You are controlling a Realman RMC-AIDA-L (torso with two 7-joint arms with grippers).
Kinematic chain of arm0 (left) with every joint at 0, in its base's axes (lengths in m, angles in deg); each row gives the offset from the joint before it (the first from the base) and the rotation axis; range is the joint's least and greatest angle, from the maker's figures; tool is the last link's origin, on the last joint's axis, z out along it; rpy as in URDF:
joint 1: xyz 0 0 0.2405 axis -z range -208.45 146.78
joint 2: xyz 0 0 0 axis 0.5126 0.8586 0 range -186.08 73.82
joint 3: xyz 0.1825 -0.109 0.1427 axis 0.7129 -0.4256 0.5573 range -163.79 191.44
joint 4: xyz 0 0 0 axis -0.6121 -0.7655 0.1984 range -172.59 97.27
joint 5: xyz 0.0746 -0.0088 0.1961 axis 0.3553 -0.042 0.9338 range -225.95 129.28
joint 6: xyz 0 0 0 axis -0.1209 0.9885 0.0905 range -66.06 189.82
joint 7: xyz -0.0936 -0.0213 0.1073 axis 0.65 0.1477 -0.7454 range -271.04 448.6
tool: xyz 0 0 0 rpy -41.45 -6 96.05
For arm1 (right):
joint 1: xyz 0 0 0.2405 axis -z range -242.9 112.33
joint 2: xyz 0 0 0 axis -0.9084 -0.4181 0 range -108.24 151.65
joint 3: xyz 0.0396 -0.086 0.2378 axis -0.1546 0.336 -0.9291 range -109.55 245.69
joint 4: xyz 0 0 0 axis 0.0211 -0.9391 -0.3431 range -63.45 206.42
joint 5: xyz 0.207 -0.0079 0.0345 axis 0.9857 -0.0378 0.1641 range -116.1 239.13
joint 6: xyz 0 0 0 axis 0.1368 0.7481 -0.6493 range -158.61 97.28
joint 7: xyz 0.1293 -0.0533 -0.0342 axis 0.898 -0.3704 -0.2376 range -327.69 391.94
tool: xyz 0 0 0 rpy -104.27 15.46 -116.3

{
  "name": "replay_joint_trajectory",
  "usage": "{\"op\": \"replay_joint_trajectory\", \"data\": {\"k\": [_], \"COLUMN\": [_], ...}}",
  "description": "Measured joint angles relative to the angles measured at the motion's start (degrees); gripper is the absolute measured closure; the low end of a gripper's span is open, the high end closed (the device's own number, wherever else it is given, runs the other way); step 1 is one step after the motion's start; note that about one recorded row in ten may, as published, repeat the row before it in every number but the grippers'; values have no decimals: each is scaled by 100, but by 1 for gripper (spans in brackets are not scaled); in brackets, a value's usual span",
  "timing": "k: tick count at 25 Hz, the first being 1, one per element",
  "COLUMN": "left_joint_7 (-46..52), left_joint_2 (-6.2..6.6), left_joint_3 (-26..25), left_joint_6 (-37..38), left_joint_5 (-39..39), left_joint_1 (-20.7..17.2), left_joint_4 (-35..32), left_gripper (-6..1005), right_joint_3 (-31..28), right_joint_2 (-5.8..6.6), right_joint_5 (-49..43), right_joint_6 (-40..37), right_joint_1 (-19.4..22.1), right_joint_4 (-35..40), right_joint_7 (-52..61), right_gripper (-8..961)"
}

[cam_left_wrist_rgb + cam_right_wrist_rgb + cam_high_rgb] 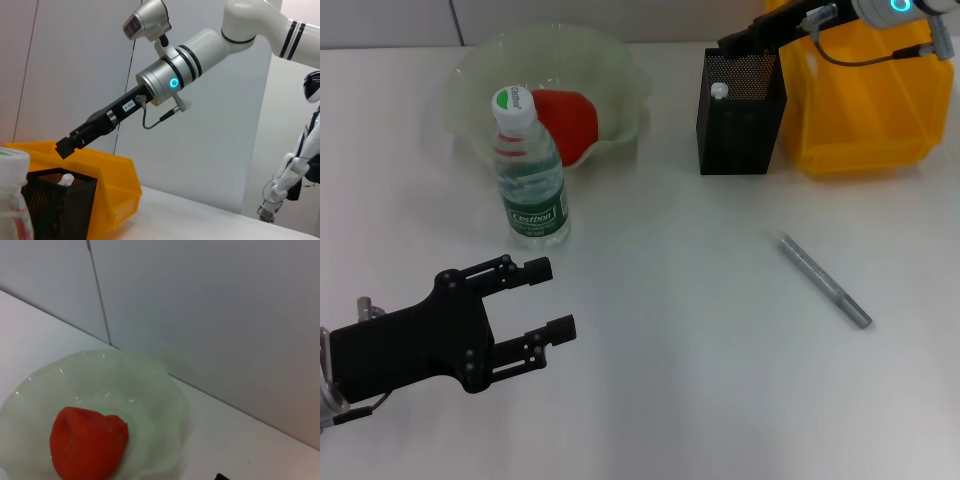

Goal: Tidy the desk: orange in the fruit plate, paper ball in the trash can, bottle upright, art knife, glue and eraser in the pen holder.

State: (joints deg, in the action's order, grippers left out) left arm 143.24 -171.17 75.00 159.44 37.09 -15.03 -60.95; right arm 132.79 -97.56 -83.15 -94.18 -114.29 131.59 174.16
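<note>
Two arms in view. Left gripper (545,300) sits nearest, low at the near-left of the desk (670,400), fingers spread wide apart, holding nothing.

Art knife (825,280) lies flat on the desk right of centre, well apart from everything else, angled with one end toward the near right.

Bottle (528,170) stands upright left of centre, white cap up, green label facing the camera, just in front of the fruit plate (620,75). Orange (567,122) rests inside the fruit plate, partly hidden behind the bottle in the head view; right wrist view shows it clearly in the bowl (87,442).

Pen holder (740,115) stands upright farther right, touching or just beside the trash can (865,100) on its right. Something white shows inside the holder near its rim; can't tell what it is.

Right gripper (732,42) hangs just above the pen holder's far rim, arm reaching in over the trash can. Left wrist view has it (67,146) above the holder too; can't tell whether its fingers are apart or closed.
</note>
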Motion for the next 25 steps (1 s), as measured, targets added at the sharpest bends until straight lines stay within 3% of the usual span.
{"op": "replay_joint_trajectory", "data": {"k": [3, 6, 7, 11, 18, 25], "left_joint_7": [-1, 27, 27, 8, 11, 32], "left_joint_2": [-1, 1, 1, 13, 17, 0], "left_joint_3": [0, 0, 0, 0, 0, 0], "left_joint_6": [-5, -6, -6, -4, 42, 8], "left_joint_5": [0, -1, -1, -14, -35, -8], "left_joint_1": [2, 2, 2, -8, 14, 124], "left_joint_4": [0, -12, -12, -28, -42, -42], "left_gripper": [298, 298, 298, 298, 298, 298], "right_joint_3": [-44, -20, -20, 49, 825, 1416], "right_joint_2": [0, 21, 21, -3, -14, -26], "right_joint_5": [72, 209, 209, -224, -363, -472], "right_joint_6": [-247, -1198, -1198, -2647, -2699, -1917], "right_joint_1": [78, 310, 310, 587, 1094, 1270], "right_joint_4": [244, 986, 986, 1784, 1622, 968], "right_joint_7": [1, -27, -27, -82, 160, 446], "right_gripper": [506, 340, 340, 339, 343, 346]}}
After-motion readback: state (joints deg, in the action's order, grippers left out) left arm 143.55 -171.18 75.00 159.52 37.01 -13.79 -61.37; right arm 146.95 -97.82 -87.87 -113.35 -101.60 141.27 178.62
